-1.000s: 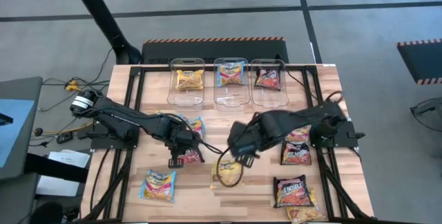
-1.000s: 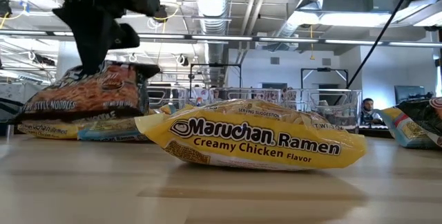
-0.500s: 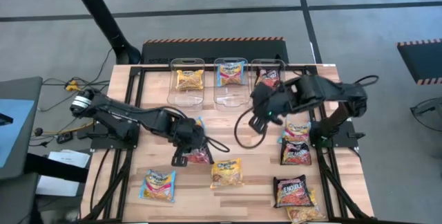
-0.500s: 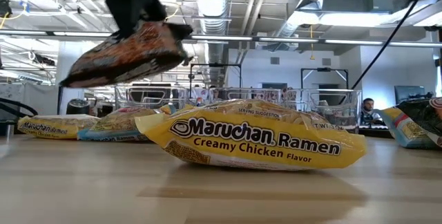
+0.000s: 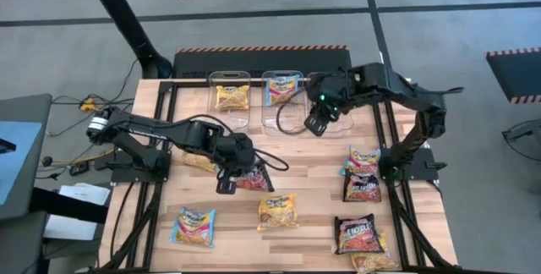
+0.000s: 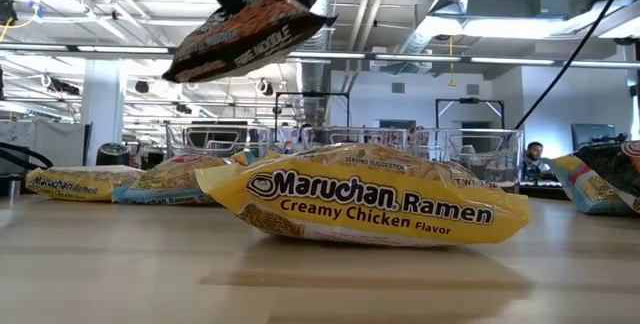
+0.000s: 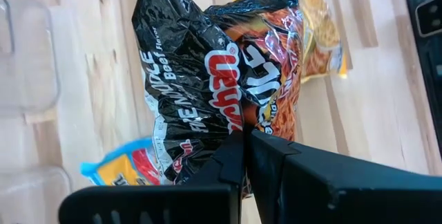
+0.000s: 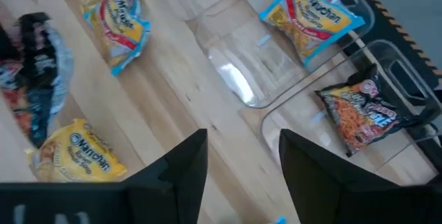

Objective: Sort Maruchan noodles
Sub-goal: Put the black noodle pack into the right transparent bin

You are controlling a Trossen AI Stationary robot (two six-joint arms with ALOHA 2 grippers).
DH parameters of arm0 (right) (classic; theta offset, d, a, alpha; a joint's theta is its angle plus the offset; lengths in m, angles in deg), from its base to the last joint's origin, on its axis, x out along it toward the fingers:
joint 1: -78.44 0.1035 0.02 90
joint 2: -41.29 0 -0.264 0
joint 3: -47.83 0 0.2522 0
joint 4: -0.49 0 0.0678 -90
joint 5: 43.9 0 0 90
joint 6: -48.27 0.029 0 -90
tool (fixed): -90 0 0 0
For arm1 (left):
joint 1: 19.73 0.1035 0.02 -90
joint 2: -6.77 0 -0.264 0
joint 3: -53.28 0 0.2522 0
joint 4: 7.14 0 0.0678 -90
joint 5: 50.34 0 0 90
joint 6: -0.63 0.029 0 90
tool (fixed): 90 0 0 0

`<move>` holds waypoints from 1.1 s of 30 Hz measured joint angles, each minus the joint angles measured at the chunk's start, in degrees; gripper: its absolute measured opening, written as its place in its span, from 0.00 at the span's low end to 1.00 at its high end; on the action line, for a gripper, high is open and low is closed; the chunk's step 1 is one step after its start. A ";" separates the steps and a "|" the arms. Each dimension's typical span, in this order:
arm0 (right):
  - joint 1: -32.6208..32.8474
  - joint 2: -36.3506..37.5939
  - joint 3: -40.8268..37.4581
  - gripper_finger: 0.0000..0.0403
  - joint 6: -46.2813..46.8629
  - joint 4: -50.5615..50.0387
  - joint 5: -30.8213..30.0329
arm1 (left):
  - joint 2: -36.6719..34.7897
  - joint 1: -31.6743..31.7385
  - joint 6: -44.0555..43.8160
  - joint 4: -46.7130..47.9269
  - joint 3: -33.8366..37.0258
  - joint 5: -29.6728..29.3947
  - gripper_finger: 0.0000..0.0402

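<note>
Pincers first: my left pincer point(image 5: 226, 175) is clamping the edge of a dark maroon-black packet point(image 5: 251, 175), holding it clear above the desk point(image 5: 313, 181) near the middle. My right pincer point(image 5: 317, 122) is hanging spread open and empty over the bins. I am aiming for the right-hand bin point(image 5: 331, 105), already holding a dark packet; I judge I should carry high enough to clear its wall, then release squarely inside.

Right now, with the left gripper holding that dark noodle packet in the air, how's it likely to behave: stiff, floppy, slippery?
Probably stiff: the dark packet, pinched at one edge by the left gripper, hangs tilted without folding. Likely light. Its crinkled, glossy wrapper could slip.
</note>
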 joint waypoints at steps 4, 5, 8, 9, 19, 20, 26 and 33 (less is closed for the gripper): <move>-3.93 0.11 0.00 0.54 -3.27 0.00 2.96 | 0.00 0.78 0.10 0.00 -1.29 -0.01 0.00; -4.97 0.09 0.00 0.54 -4.32 -0.01 4.08 | 0.00 0.98 0.10 0.02 -1.52 -0.01 0.00; -8.18 0.09 0.00 0.55 -7.42 -0.01 8.35 | 0.00 1.65 0.12 0.01 -2.22 -0.40 0.00; -9.40 0.09 0.00 0.55 -8.60 0.00 10.26 | 0.00 1.86 0.11 0.01 -2.41 -0.57 0.00; -19.61 -1.03 -0.11 0.56 -19.68 0.83 25.72 | 0.00 4.02 -3.02 -0.06 -3.98 -1.08 0.00; -20.33 -1.17 -0.23 0.56 -20.80 0.77 26.37 | 0.00 4.34 -3.48 -0.03 -4.20 -1.09 0.00; -22.20 -3.81 -2.73 0.56 -26.53 3.33 35.33 | -0.02 5.93 -5.14 -0.17 -5.26 -2.01 0.00; -21.53 -5.05 -8.77 0.56 -31.70 9.70 46.08 | -0.02 7.10 -6.18 -0.20 -5.35 -2.46 0.00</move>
